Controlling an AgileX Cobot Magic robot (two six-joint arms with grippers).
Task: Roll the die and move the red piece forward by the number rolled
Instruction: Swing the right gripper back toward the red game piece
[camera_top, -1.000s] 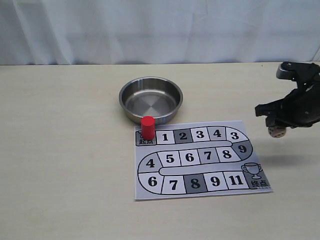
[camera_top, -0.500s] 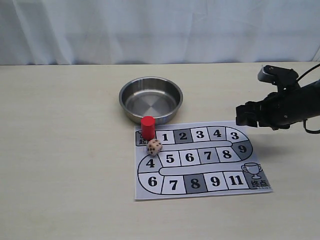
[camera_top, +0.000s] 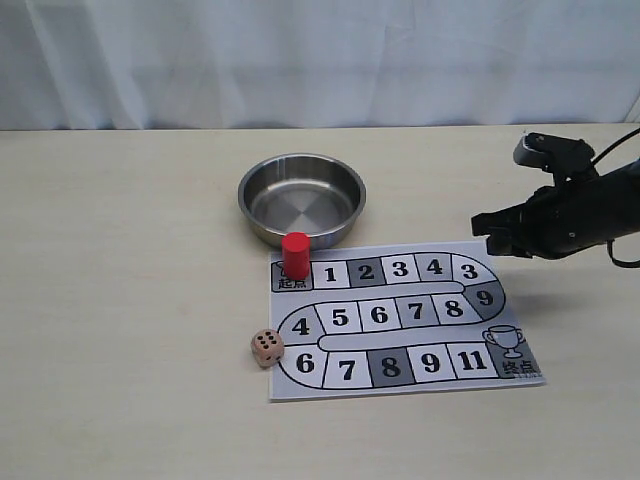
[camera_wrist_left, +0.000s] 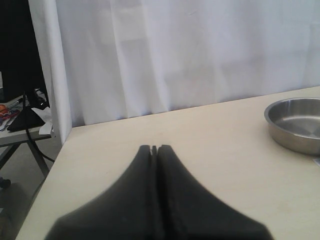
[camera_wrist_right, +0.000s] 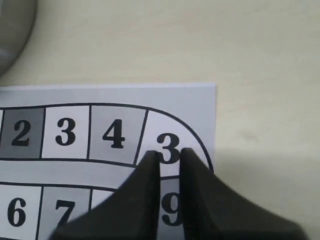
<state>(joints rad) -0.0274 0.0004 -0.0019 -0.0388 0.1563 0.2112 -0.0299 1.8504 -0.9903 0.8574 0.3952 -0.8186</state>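
Count: one die (camera_top: 266, 347), one red piece (camera_top: 295, 254), one steel bowl (camera_top: 262, 232), one printed board (camera_top: 400, 298), two arms.
Die: on the table (camera_top: 120, 300) at the left edge of the board, just beside squares 4 and 6; dark pips on the face toward the camera, too small to count surely.
Red piece: upright on the start square in the far-left corner of the board, just in front of the bowl, apart from the die.
Right arm: reaching in from the right of the exterior view, raised above the table near the curved end of the board.
Right pincer (camera_top: 492, 232): fingers a little parted, narrow gap, nothing between them.
Left pincer (camera_wrist_left: 155, 148): fingers pressed together, empty, above bare table.
Right wrist view: squares 2, 3, 4 seen from above, the curve's 3 showing through the gap of the pincer (camera_wrist_right: 170, 156).
Left wrist view: the left pincer itself, a white curtain (camera_wrist_left: 200, 50), a part of the bowl.
Exterior view only: die and red piece — in neither wrist view.
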